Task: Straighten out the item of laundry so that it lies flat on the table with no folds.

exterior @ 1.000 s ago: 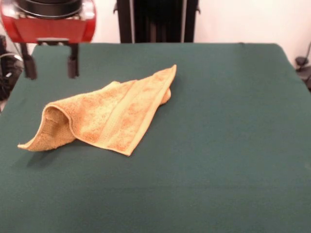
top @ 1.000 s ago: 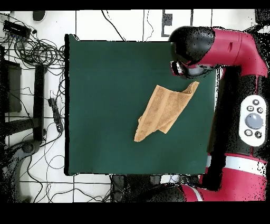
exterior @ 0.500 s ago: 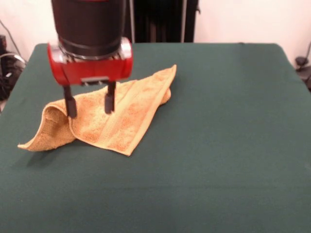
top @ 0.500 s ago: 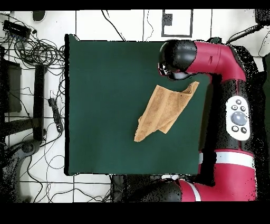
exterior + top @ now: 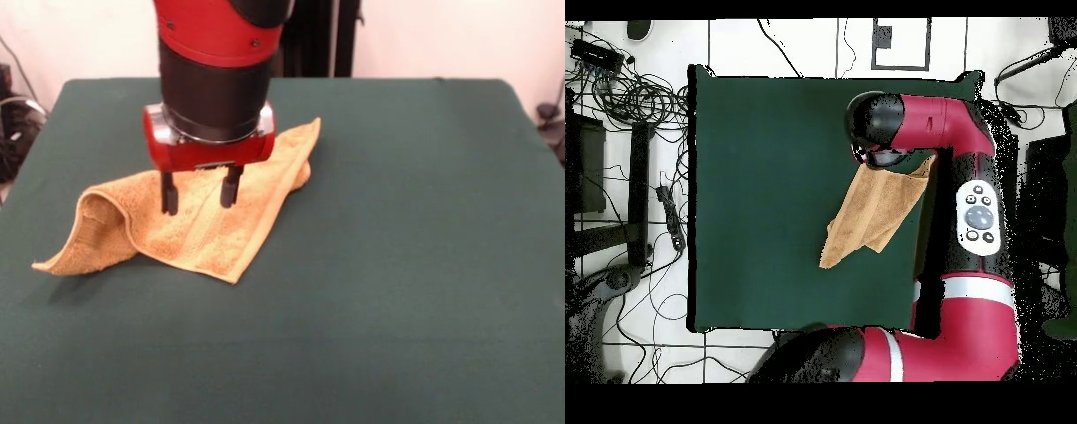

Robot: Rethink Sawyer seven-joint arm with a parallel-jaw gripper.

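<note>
hovering over the folded towel [image 5: 199, 208] on the green table [image 5: 406, 265], the gripper [image 5: 199, 194] has its fingers spread apart, tips well above the cloth.

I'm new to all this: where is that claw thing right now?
In the front view, the end effector hangs open over the folded towel, left of the table's middle.

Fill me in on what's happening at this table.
A red and black robot arm is working on a crumpled tan towel lying on the green table. Its open claw hangs over the towel's middle, holding nothing. The towel is folded over itself, with one end humped up, so it is not yet flat.
</note>
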